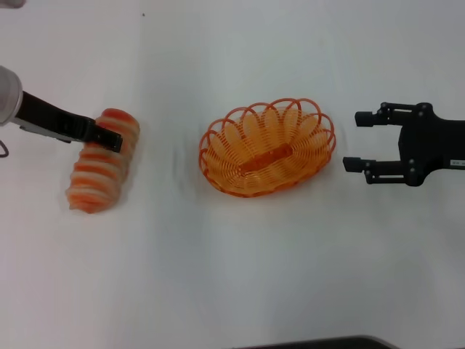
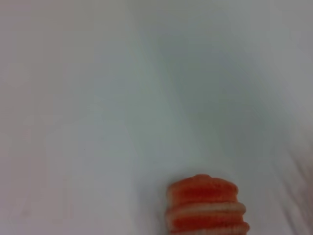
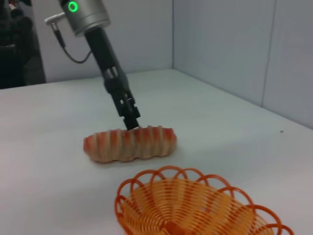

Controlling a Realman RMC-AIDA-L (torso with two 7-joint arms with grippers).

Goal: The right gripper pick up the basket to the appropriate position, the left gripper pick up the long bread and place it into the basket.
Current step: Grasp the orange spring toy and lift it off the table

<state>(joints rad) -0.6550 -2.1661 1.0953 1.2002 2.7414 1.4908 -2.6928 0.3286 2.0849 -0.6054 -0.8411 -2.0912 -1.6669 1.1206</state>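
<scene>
While the left gripper point(image 1: 109, 138) is open over the long bread point(image 1: 102, 161) left of the basket point(image 1: 267, 147), the right gripper point(image 1: 354, 140) is hovering spread wide on the basket's right.

Pale, plain white bench point(image 2: 146, 98) fills nearly the whole view. At about 5 o'clock, against the lower edge, sits one end of the elongated toy long bread point(image 2: 205, 205): rounded orange-red cap, then cream and orange-red crosswise bands stacked below it. The rest of the loaf is cut off by the frame edge. Faint grey shadow streaks at 4 o'clock.
</scene>
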